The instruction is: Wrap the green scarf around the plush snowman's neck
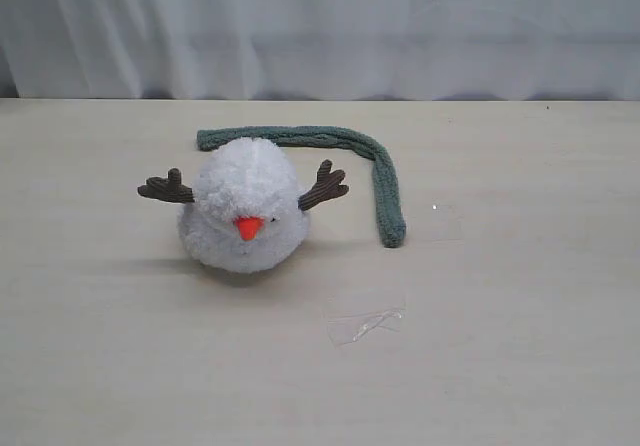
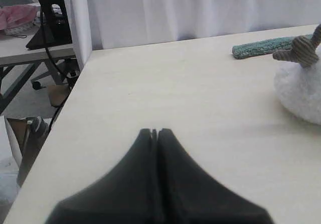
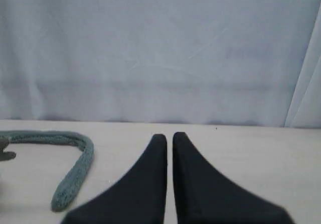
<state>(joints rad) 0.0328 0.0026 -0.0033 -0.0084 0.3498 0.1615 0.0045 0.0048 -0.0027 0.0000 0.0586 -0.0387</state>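
Left claw [image 2: 154, 131], right claw [image 3: 169, 136] closed (empty)

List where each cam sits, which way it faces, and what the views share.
Exterior: off the arms, raised, looking down at the plush snowman from its front, with the green scarf behind it on the table; no arm shows.
Left wrist: on the left arm, low, looking across the table past the shut left gripper toward the snowman's side.
Right wrist: on the right arm, low, facing the curtain past the shut right gripper.
Shared: the scarf appears in all three.
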